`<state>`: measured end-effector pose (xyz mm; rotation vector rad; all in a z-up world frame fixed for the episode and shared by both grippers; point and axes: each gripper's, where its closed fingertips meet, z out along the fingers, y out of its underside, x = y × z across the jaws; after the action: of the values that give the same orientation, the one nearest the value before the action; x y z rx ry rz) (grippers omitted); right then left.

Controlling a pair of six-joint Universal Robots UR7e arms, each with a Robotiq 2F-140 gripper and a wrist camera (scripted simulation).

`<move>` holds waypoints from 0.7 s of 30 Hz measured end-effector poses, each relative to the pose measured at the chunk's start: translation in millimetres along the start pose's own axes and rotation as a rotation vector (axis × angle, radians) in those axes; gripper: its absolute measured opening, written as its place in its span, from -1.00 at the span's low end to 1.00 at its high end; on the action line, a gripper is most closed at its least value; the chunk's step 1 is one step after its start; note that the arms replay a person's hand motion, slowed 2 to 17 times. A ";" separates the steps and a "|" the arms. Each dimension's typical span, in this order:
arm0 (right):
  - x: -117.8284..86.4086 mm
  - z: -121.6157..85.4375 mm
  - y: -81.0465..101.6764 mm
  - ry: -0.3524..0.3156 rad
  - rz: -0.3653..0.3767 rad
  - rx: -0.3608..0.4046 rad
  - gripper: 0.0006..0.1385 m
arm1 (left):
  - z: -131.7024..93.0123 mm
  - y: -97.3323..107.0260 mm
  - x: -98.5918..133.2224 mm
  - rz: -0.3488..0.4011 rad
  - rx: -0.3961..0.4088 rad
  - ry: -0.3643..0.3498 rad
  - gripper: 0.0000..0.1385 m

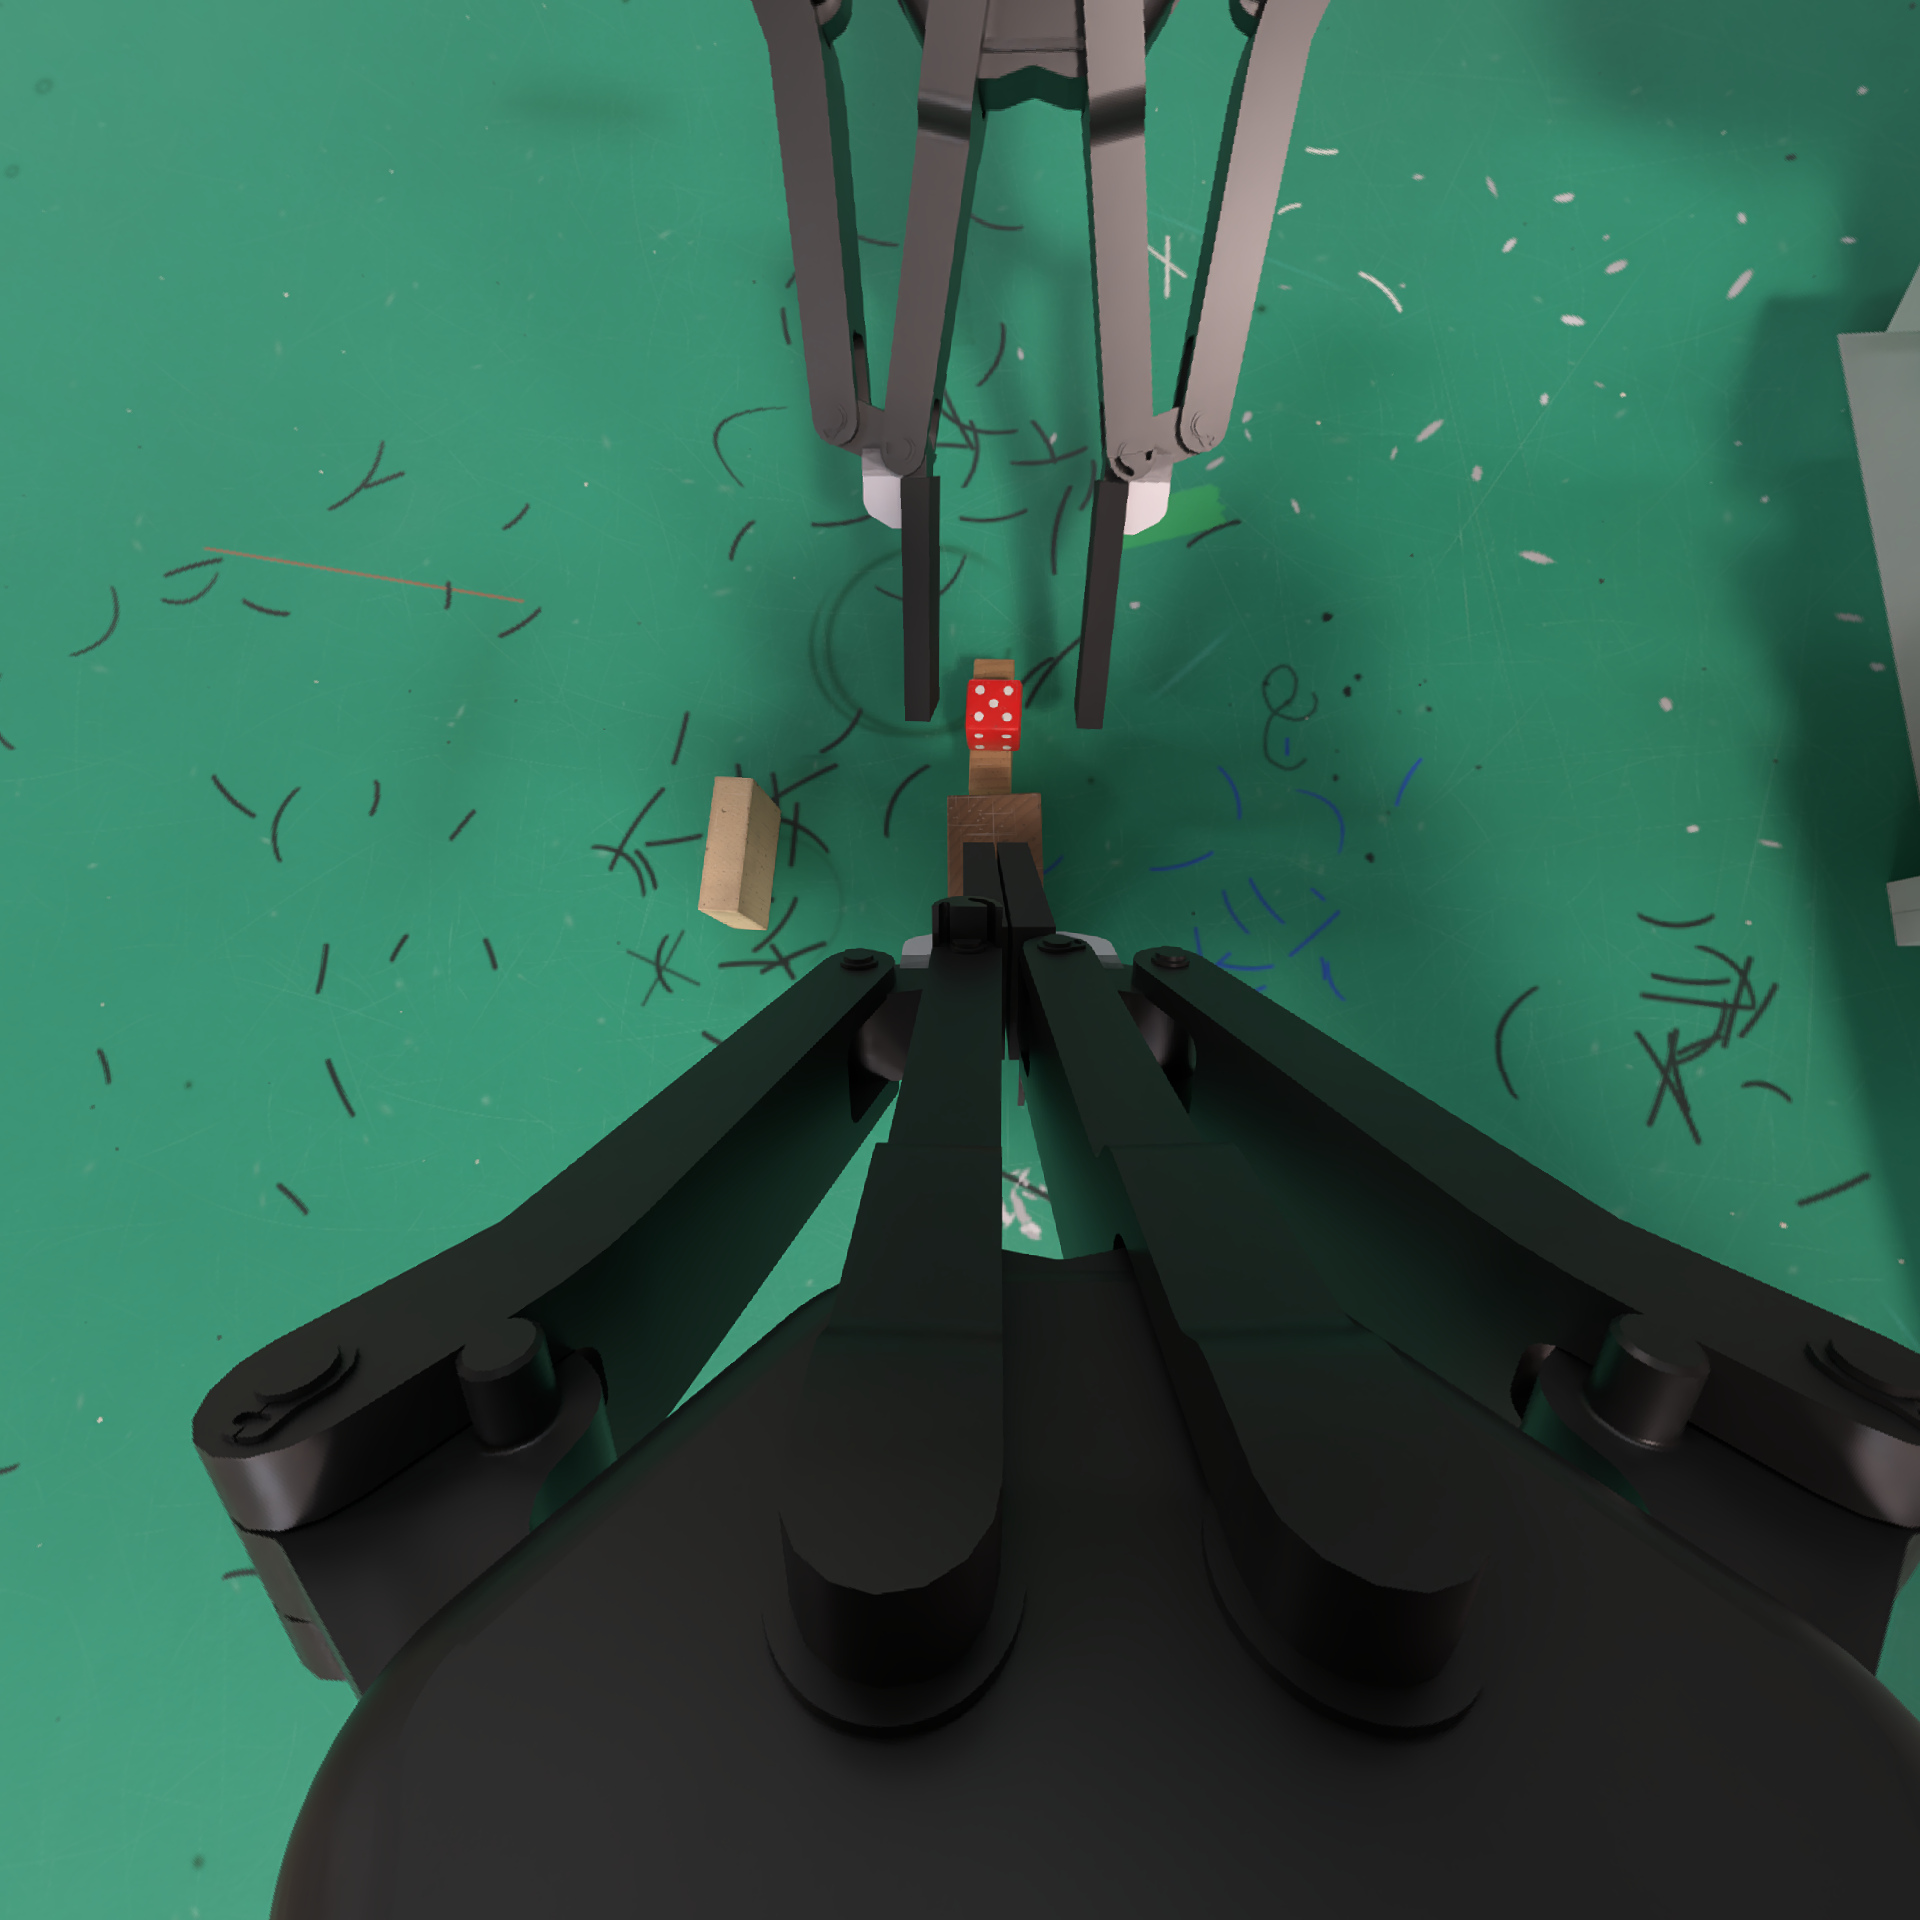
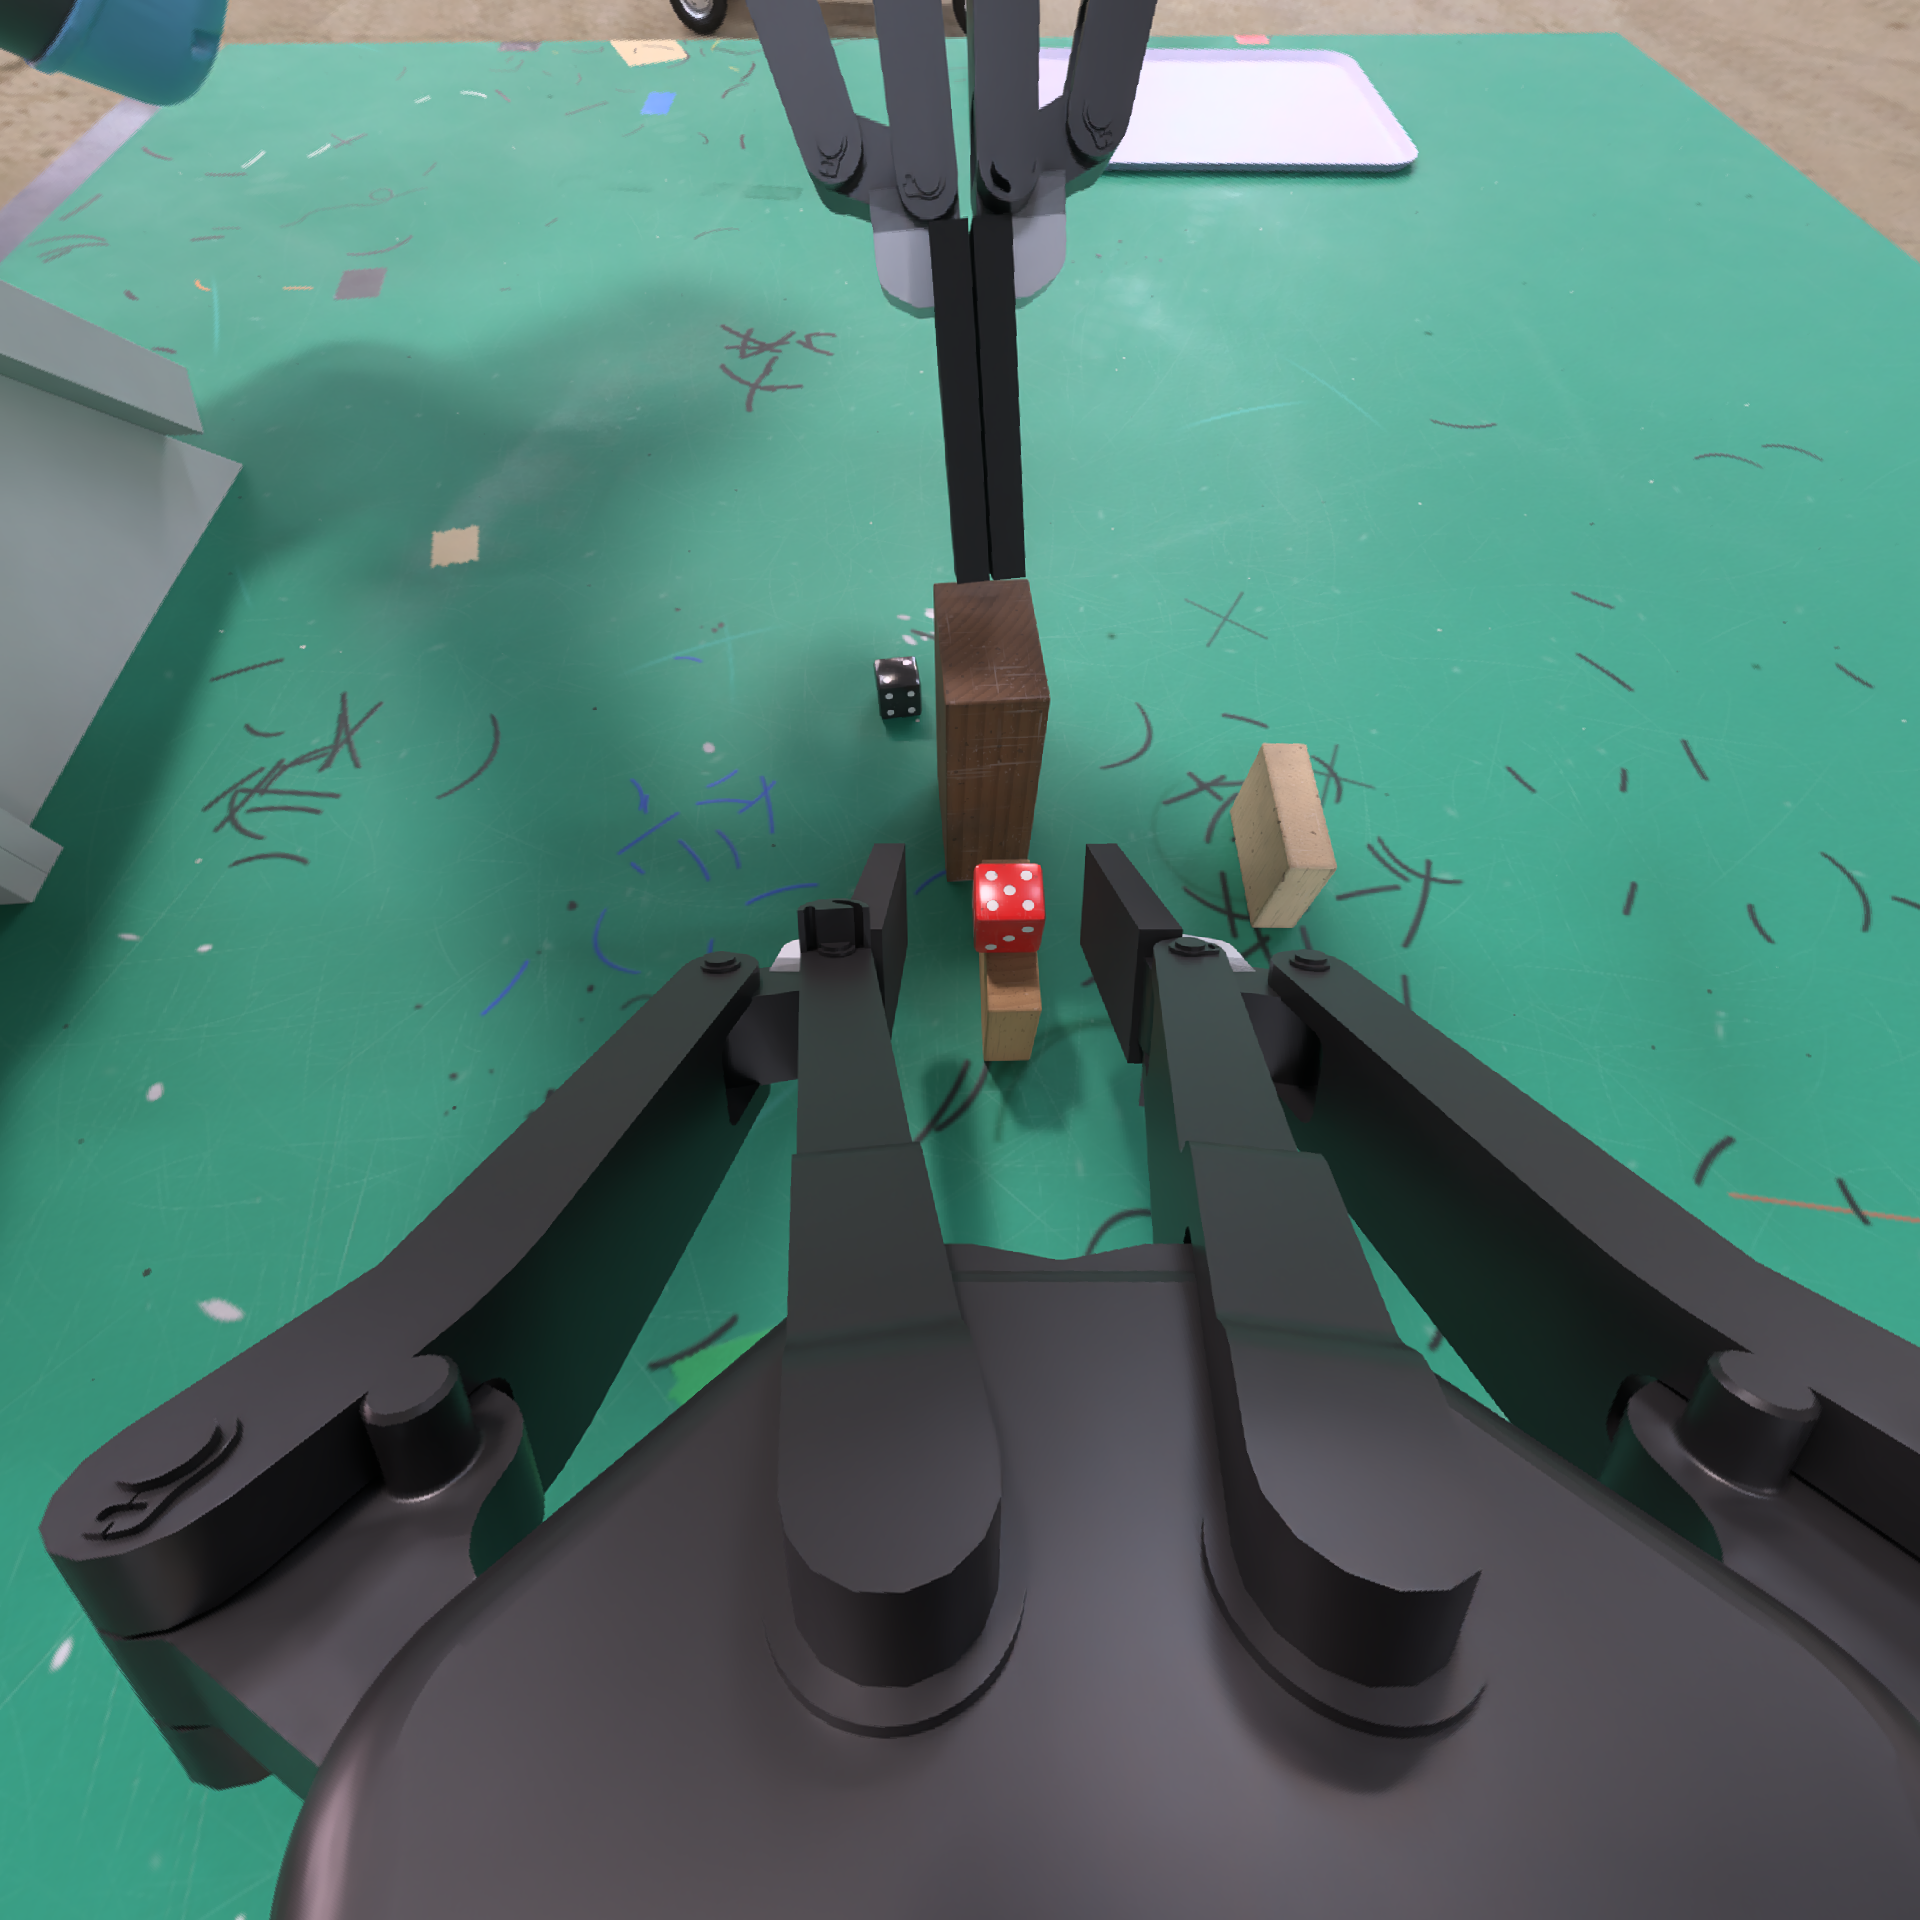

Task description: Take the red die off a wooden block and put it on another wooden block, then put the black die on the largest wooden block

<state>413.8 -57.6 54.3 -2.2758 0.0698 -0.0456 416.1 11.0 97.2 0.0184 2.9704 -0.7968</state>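
- The red die (image 2: 1007, 906) is sitting on top of a small tan wooden block (image 2: 1010, 1006), and I am seeing it framed squarely between the two fingers of my right pincer (image 2: 997, 914), which are standing apart on either side without touching it.
- From the left wrist view, the same red die (image 1: 993, 713) is showing just past the right pincer's fingertips (image 1: 1000, 717), with the small block (image 1: 990, 771) under it.
- Just beyond the die, the tall dark brown wooden block (image 2: 989, 727) is standing upright, the largest of the three.
- My left pincer (image 1: 1000, 868) is hanging with its fingers pressed together, gripping nothing, tips right above the top of that dark block (image 1: 992, 826).
- The black die (image 2: 898, 688) is lying on the green table (image 2: 1455, 623) just left of the dark block, away from both pincers.
- A pale wooden block (image 2: 1283, 831) is tilting on the mat to the right of my right pincer's fingers.
- A white tray (image 2: 1257, 109) is lying at the far edge, behind the left pincer.
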 end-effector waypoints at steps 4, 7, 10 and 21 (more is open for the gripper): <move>0.1 0.0 0.9 0.000 -0.003 -0.002 -0.41 | -1.5 -1.9 0.4 -0.003 -0.012 0.016 -0.99; 0.1 -0.4 1.1 -0.001 -0.004 -0.002 -0.45 | -3.4 -3.4 -1.0 -0.009 -0.019 0.019 -0.99; 0.4 -0.9 1.4 0.000 -0.006 -0.003 -0.49 | -5.0 -3.2 -3.6 0.001 -0.034 0.011 -0.99; 0.9 -1.2 2.6 0.000 -0.005 -0.006 -0.58 | -2.6 1.4 -6.0 0.019 -0.101 0.023 -0.99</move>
<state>414.5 -60.2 53.1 -2.2819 0.0647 -0.0485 422.0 13.5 99.1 0.0504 3.0233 -0.6477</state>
